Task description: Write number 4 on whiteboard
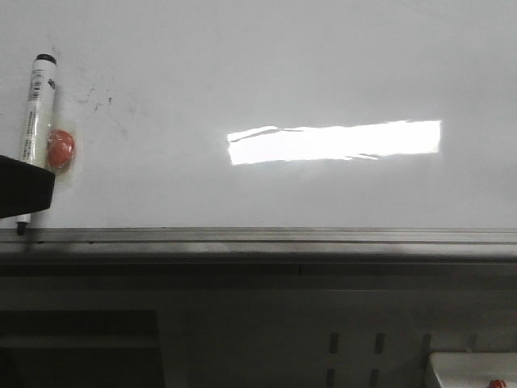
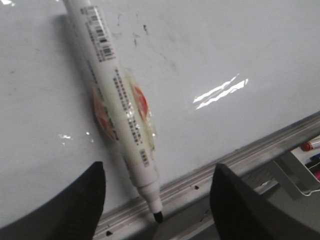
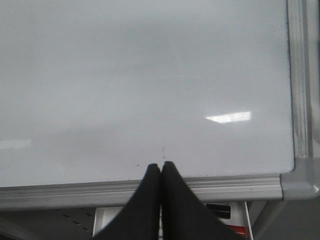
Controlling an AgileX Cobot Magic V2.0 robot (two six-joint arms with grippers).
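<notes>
A marker (image 2: 120,105) lies on the whiteboard (image 2: 240,45) between the open left gripper (image 2: 157,200) (right gripper (image 3: 161,172) closed).

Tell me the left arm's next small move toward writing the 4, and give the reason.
Probably close the left gripper on the marker. Its fingers stand open either side of the uncapped marker, which lies on the whiteboard with its tip at the rail. No 4 is drawn yet, and the right gripper is shut and empty.

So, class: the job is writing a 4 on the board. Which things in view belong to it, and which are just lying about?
Belongs to the job:
whiteboard, no 4 on it
marker, uncapped
left gripper, open around the marker

Just lying about:
right gripper, shut, empty
smudge specks
red-capped pen beyond the rail
</notes>
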